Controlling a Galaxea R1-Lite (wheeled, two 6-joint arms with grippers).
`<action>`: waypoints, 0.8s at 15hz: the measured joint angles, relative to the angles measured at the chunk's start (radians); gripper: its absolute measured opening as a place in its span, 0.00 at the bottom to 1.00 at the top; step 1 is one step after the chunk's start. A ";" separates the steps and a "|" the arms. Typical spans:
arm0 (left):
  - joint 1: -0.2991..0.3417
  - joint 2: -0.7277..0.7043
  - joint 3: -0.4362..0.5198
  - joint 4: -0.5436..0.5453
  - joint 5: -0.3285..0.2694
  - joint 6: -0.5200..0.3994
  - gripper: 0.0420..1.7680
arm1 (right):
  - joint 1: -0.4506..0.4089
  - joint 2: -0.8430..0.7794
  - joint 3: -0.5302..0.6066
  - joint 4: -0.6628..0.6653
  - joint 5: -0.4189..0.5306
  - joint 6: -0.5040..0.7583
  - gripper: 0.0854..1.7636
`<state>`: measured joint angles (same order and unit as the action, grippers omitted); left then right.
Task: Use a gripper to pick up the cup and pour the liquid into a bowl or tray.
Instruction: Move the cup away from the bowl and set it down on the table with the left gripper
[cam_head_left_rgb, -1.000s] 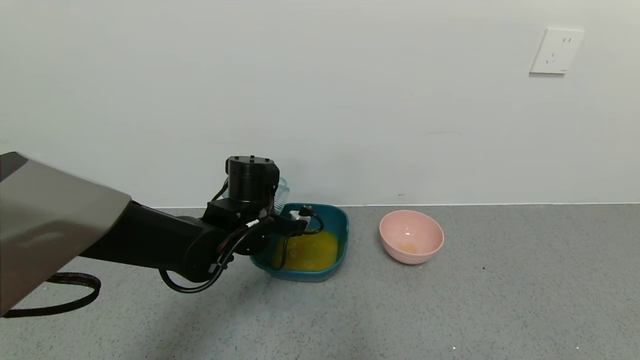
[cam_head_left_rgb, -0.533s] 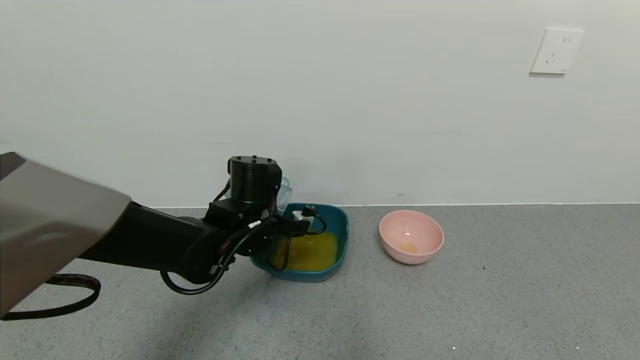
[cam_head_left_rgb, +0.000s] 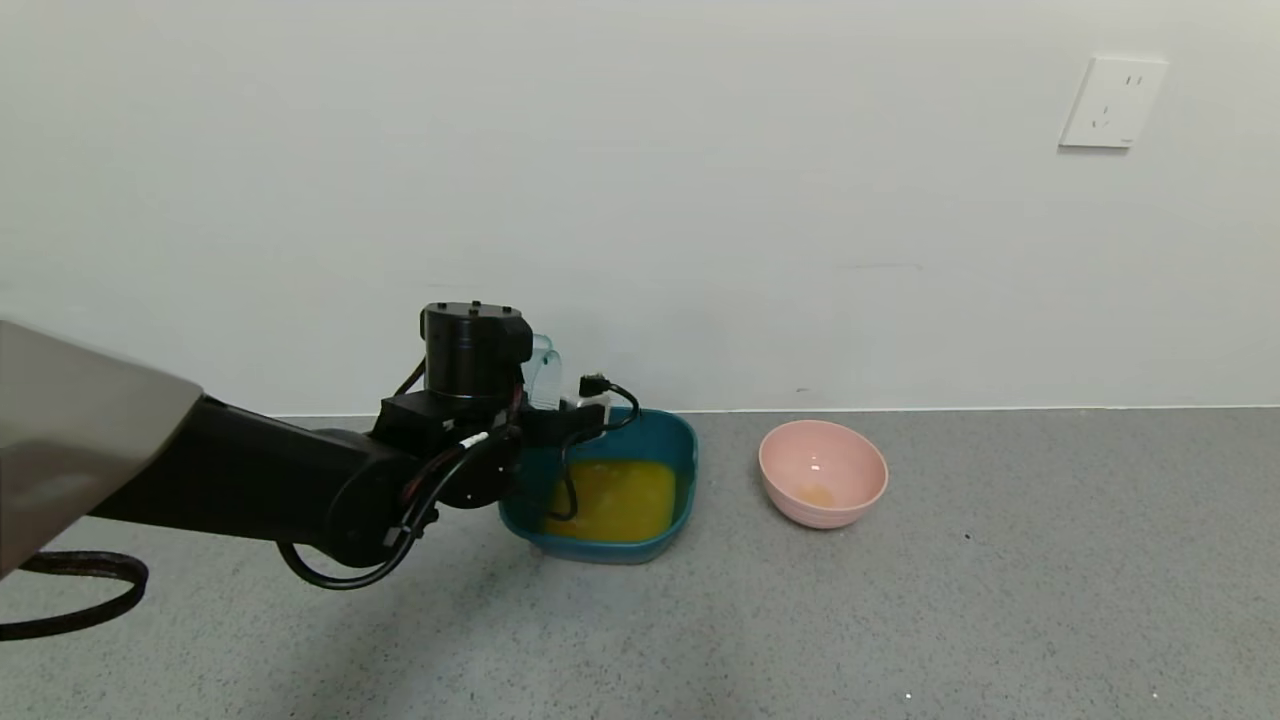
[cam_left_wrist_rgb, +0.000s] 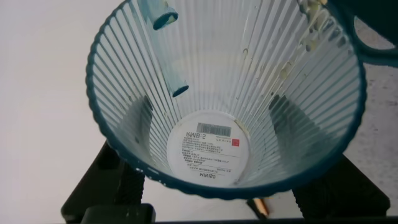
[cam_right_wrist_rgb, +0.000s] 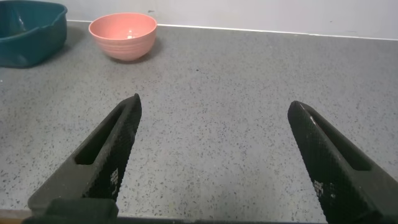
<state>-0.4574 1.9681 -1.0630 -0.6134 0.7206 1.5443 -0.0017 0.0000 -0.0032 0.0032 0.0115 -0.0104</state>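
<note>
One claw is doing all the work here: the left gripper (cam_head_left_rgb: 545, 385) is closed on the cup (cam_head_left_rgb: 540, 372), holding it up above the far-left corner of the teal tray (cam_head_left_rgb: 680, 440), close to the back wall. From the left wrist view the cup (cam_left_wrist_rgb: 224, 99) looks empty, with only a few pale drips clinging to its ribbed wall and the label on its base showing clearly through the bottom, so I'd judge the pouring is done. It sits tipped well over in the grip as far as I can tell, though the black wrist hides most of it from the head view. Below and just to the right, the liquid (cam_head_left_rgb: 612, 500) lies as an orange-yellow pool spread across the floor of the tray, which is where it was meant to go. The cup being kept over the tray's edge makes sense to me: any last drops would fall inside and not on the grey table (cam_head_left_rgb: 1000, 600). Well to the right of the tray stands a pink bowl (cam_head_left_rgb: 822, 473) with only a small orange smear at its bottom. The right gripper (cam_right_wrist_rgb: 217, 155) hangs idle over bare table, its two fingers spread wide with nothing between them.
</note>
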 joint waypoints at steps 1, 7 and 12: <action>0.012 -0.015 0.007 0.016 -0.013 -0.055 0.72 | 0.000 0.000 0.000 0.000 0.000 0.000 0.97; 0.113 -0.120 0.056 0.112 -0.133 -0.502 0.72 | 0.000 0.000 0.000 0.000 0.000 0.000 0.97; 0.229 -0.195 0.096 0.159 -0.305 -0.901 0.72 | 0.000 0.000 0.000 0.000 0.000 0.000 0.97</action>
<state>-0.2289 1.7728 -0.9674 -0.4545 0.4160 0.6432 -0.0017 0.0000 -0.0032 0.0032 0.0115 -0.0109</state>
